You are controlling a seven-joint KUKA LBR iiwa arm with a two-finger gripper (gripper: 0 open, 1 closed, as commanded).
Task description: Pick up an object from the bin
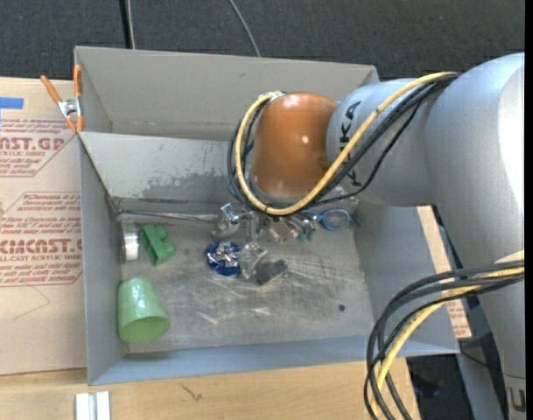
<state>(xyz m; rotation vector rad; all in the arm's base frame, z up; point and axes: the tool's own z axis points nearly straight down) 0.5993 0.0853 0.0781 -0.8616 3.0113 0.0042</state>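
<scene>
My gripper [248, 234] hangs low over the middle of the bin, under the arm's orange cover. Just below and left of it lies a small blue and white thing [220, 258] on the floor. A small dark grey piece [270, 272] lies just below and right of it. The gripper's metal parts reach down close to both, and I cannot make out whether either is touched. A bluish thing [334, 220] lies at the gripper's right, partly hidden by the arm.
A green block [158, 243] and a short silver cylinder [130, 247] lie by the left wall. A pale green cup [141, 310] lies on its side in the front left corner. The arm covers the bin's back right.
</scene>
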